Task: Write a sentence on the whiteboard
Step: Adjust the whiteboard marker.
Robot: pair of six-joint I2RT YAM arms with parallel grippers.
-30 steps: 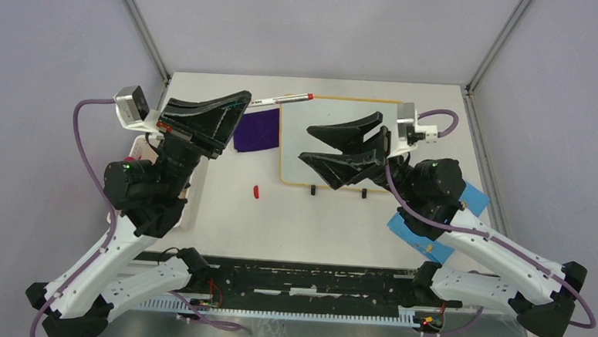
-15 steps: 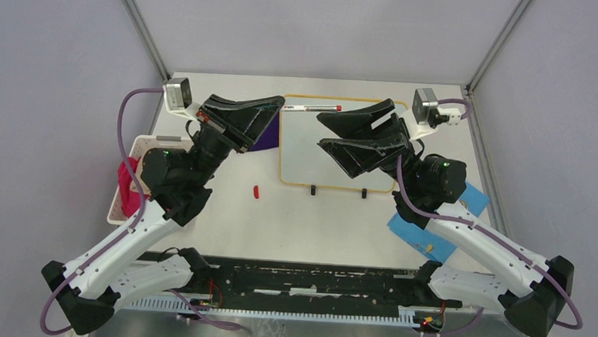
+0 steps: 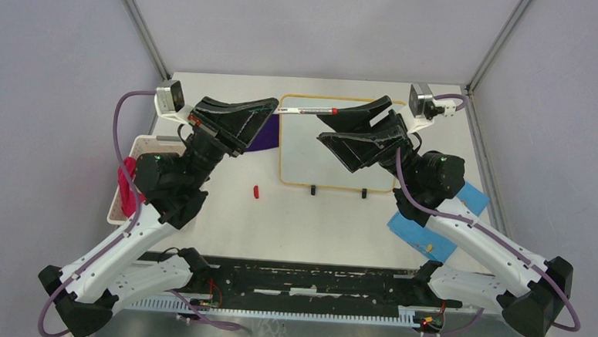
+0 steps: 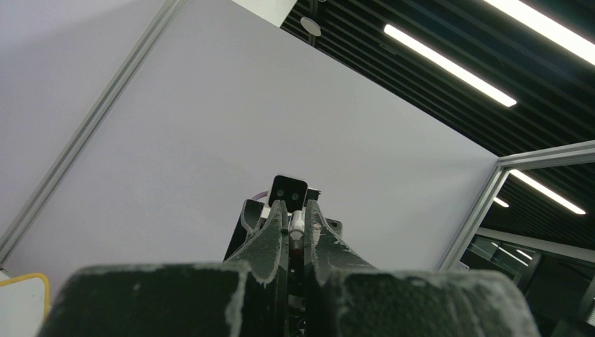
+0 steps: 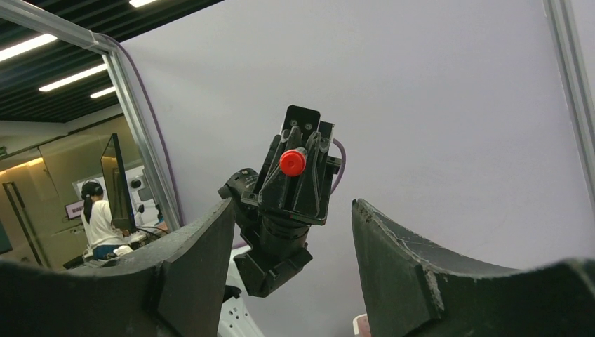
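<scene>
Nearest the arm bases, a flat blue sheet (image 3: 414, 235) lies at the right of the pale grey table (image 3: 316, 223). At the left edge a white perforated plastic basket (image 3: 114, 209) holds a crumpled red cloth (image 3: 128, 190); nothing else shows in it. A small red piece (image 3: 256, 192), perhaps a pen cap, lies loose on the table just short of the small glossy whiteboard (image 3: 312, 157). The board, with a thin orange frame and two black feet, sits mid-table toward the far edge. The part of it not hidden by the right arm is bare: no sentence shows, so I judge the writing has not begun and all of it is left. A dark purple cloth (image 3: 263, 138) sits just beside the board's left edge. Above the board's far edge the left gripper (image 3: 273, 105) is clenched on a slim white marker (image 3: 308, 109). The marker's red end points at the right gripper (image 3: 327, 128), whose fingers are spread wide and grasp nothing, so a handover or uncapping likely comes first.
</scene>
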